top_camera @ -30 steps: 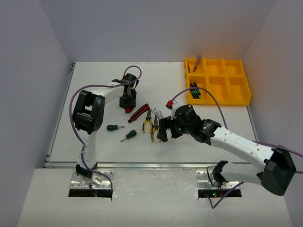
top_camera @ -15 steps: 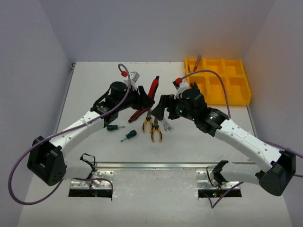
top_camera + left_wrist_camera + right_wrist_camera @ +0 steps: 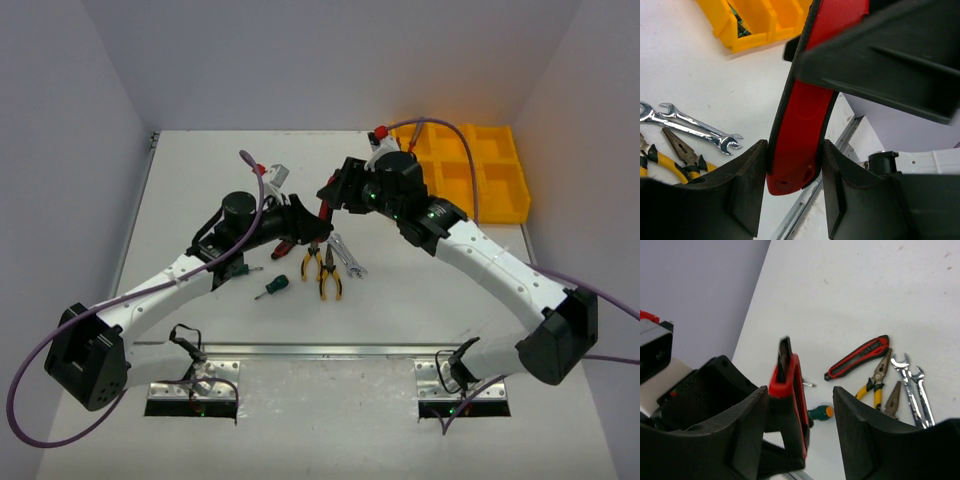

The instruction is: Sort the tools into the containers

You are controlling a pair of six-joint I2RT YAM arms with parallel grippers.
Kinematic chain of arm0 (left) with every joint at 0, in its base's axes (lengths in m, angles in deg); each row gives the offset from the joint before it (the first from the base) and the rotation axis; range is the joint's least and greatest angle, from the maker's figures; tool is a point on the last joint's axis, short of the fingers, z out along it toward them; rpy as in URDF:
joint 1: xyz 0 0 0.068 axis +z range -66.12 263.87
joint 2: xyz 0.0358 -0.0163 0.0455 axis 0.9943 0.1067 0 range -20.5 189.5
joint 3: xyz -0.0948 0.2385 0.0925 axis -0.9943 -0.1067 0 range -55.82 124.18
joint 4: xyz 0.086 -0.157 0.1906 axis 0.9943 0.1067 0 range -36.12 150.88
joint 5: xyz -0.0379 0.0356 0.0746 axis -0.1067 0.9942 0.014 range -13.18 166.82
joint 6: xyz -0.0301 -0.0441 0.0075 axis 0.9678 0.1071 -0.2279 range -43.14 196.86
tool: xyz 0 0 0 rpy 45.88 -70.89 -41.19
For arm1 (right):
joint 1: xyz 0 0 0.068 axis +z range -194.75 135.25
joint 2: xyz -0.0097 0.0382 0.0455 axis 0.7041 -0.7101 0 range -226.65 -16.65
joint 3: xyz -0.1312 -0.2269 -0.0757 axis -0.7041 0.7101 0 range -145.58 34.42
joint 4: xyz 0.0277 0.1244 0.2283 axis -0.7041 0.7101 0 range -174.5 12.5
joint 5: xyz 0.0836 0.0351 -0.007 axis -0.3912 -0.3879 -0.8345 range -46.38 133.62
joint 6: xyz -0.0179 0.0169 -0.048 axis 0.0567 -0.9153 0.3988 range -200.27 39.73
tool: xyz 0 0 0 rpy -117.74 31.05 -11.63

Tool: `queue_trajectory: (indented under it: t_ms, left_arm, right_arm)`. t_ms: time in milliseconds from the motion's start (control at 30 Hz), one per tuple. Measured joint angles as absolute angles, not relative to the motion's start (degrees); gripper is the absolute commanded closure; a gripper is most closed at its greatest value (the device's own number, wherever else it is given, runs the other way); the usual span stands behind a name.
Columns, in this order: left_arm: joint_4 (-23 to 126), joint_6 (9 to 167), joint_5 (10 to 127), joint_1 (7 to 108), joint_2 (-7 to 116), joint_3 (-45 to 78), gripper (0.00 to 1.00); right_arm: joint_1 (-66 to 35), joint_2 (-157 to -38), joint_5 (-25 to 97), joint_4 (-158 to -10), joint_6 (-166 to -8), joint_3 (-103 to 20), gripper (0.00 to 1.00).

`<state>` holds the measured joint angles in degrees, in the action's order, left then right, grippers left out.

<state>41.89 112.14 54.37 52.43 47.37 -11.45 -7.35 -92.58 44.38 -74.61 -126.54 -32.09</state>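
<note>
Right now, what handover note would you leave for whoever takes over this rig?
Left gripper: shut on a red cutter, held above the table.
Right gripper: open, jaws around that cutter's upper end, not yet gripping.
On the table: second cutter, two pliers, two wrenches, two green screwdrivers.
Done: cutter lifted.
Left to do: finish the handover, then sort all of it into the yellow tray.

One red-handled cutter (image 3: 800, 115) is being held above the table's middle by the left gripper (image 3: 792, 172). A second cutter (image 3: 858, 357), two yellow-black pliers (image 3: 311, 262), two silver wrenches (image 3: 347, 255) and two green screwdrivers (image 3: 271, 287) are being shown lying flat just nearer. The yellow tray (image 3: 500, 212) is being shown at far right.
</note>
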Motion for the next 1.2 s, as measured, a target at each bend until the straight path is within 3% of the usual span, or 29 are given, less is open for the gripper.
queue_trajectory:
  t_ms: [33,100,133,167,233,367,500,700,967,1200]
  left_arm:
    - [41.24,112.33,53.88,52.34,47.35,-11.63,1.00]
    - [40.72,112.57,53.36,52.26,47.35,-11.68,1.00]
    - [40.51,112.70,53.17,52.26,47.35,-11.68,1.00]
    - [40.63,112.52,53.25,52.26,47.35,-11.68,0.72]
    - [41.78,112.07,53.90,52.25,47.34,-11.69,0.00]
    - [46.80,110.00,58.80,52.05,46.29,-10.12,0.00]
    - [61.81,107.59,72.98,51.95,44.03,-2.30,0.00]
    - [79.78,103.53,89.56,51.97,36.37,1.94,0.00]
    - [85.90,97.67,93.13,51.95,30.77,-5.12,0.00]
    - [86.80,95.63,90.71,51.95,31.02,-7.74,0.00]
  right_arm:
    - [-7.41,-94.31,43.24,-74.86,-126.51,-33.38,0.65]
    - [-7.40,-97.72,40.60,-75.74,-126.43,-35.39,0.95]
    - [-7.39,-99.23,39.42,-76.22,-126.34,-36.10,0.97]
    - [-7.39,-100.17,39.03,-76.47,-125.83,-36.23,0.99]
    - [-7.48,-101.16,38.22,-76.52,-125.74,-36.17,1.00]
    - [-9.34,-101.27,36.29,-75.56,-125.60,-36.04,1.00]
    - [-17.45,-103.22,36.06,-70.43,-124.18,-38.78,1.00]
    - [-35.14,-119.28,43.12,-61.58,-119.78,-57.65,1.00]
    - [-45.72,-146.20,58.07,-57.46,-110.81,-93.16,1.00]
    - [-45.88,-150.03,66.16,-67.51,-102.21,-90.60,1.00]
